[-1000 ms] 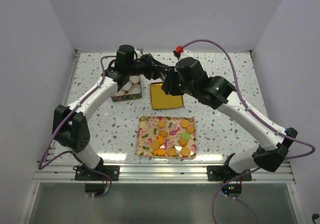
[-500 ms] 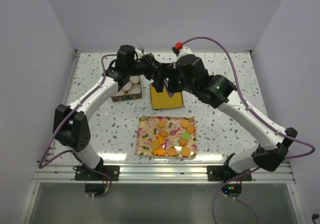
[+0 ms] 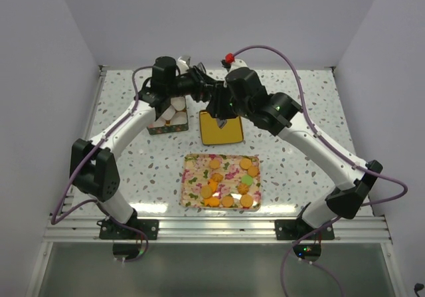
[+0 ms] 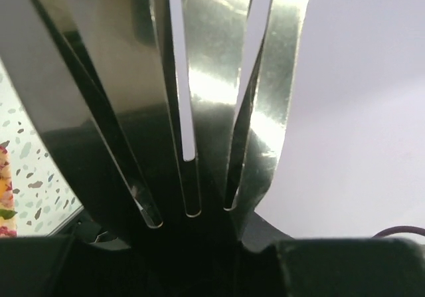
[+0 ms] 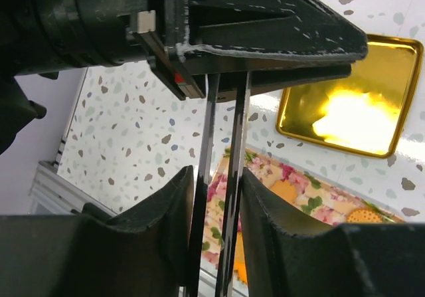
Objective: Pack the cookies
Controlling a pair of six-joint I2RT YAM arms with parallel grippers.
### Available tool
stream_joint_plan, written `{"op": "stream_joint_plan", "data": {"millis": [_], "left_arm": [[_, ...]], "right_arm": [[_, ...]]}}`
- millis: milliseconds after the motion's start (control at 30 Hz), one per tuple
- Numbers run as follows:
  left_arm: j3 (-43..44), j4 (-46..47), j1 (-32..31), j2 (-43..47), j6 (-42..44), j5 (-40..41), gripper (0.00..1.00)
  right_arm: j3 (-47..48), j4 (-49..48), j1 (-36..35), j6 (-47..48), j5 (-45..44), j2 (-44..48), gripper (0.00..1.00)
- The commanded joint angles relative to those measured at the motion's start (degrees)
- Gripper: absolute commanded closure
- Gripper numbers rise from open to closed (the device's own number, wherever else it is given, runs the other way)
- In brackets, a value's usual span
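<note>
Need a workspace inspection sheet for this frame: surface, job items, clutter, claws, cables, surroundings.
Surface: speckled white tabletop, with glare patches near the front.
Job's things: small orange-brown cookies, plus one pale green cookie, lie on the rectangular floral tray at front centre. Behind it is a gold metal tin with no cookies visible inside. Left of the tin is a floral box holding white paper cups.
Clutter: nothing seen.
Claws: left claw is raised near the tin's far edge, shut on a shiny slotted metal utensil. Right claw closely straddles its thin blades; grip uncertain.
Cables: purple cables loop off both arms, away from the tray.
Surroundings: plain pale walls; aluminium rail at the near edge.
</note>
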State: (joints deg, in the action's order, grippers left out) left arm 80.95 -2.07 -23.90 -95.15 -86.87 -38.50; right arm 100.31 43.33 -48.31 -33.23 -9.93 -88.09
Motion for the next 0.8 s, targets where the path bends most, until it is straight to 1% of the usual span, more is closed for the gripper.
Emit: {"op": "stream_joint_plan", "data": {"millis": [0,133,167,200,267,300,333,400,467,500,567,600,633,667,700,733,767], "left_arm": [[2.2,6.1,-0.3,3.6,1.1,-1.6,1.00],[2.1,5.8,-0.3,4.4,2.1,-1.8,0.96],[2.1,5.6,-0.3,4.6,2.1,-1.9,0.94],[2.2,5.0,-0.3,5.0,2.5,-1.9,0.84],[2.3,3.8,-0.2,5.4,3.7,-2.0,0.68],[2.5,2.6,-0.2,5.9,4.3,-2.0,0.54],[2.7,2.2,0.1,6.2,5.9,-2.1,0.45],[3.6,-4.4,0.8,7.2,8.1,-1.8,0.29],[4.0,-7.6,1.7,8.1,11.7,-1.1,0.20],[4.3,-11.0,2.7,9.2,12.9,-0.7,0.15],[4.6,-14.6,3.9,10.3,16.6,0.4,0.10],[4.8,-19.0,5.3,11.4,18.0,1.0,0.07],[5.7,-21.7,5.9,11.9,21.4,2.6,0.07],[6.2,-27.8,6.6,12.9,23.6,3.7,0.06],[6.9,-31.0,8.1,13.3,27.9,6.5,0.06],[7.7,-34.5,8.6,13.8,30.2,8.5,0.05],[10.0,-41.5,9.2,14.7,32.8,11.2,0.05]], "right_arm": [[2.9,-1.7,-0.6,-0.5,1.5,-0.1,0.67],[3.0,-1.0,-0.6,-1.0,1.0,0.2,0.80],[3.0,-0.8,-0.6,-1.1,0.8,0.4,0.82],[3.3,-0.2,-0.6,-1.3,0.5,0.4,0.84],[3.8,0.8,-0.6,-1.5,-0.7,0.5,0.86],[4.5,2.0,-0.6,-1.5,-1.2,0.5,0.86],[5.0,2.6,-0.6,-1.5,-1.7,0.5,0.86],[6.2,5.3,-0.6,-1.5,-2.9,0.3,0.87],[7.1,7.2,-0.6,-1.3,-5.3,0.5,0.86],[7.6,9.1,-0.6,-1.3,-6.0,0.7,0.86],[7.7,10.7,-0.6,-1.4,-8.4,1.2,0.86],[7.7,12.1,-0.6,-1.6,-9.3,1.3,0.86],[7.7,12.9,-0.5,-1.7,-10.0,2.0,0.86],[7.9,14.7,-0.5,-1.7,-11.2,2.3,0.86],[8.1,16.2,-0.6,-1.8,-11.5,2.6,0.86],[8.5,17.6,-0.5,-2.0,-11.7,2.9,0.87],[8.7,20.5,-0.6,-2.3,-12.1,3.1,0.87]]}}
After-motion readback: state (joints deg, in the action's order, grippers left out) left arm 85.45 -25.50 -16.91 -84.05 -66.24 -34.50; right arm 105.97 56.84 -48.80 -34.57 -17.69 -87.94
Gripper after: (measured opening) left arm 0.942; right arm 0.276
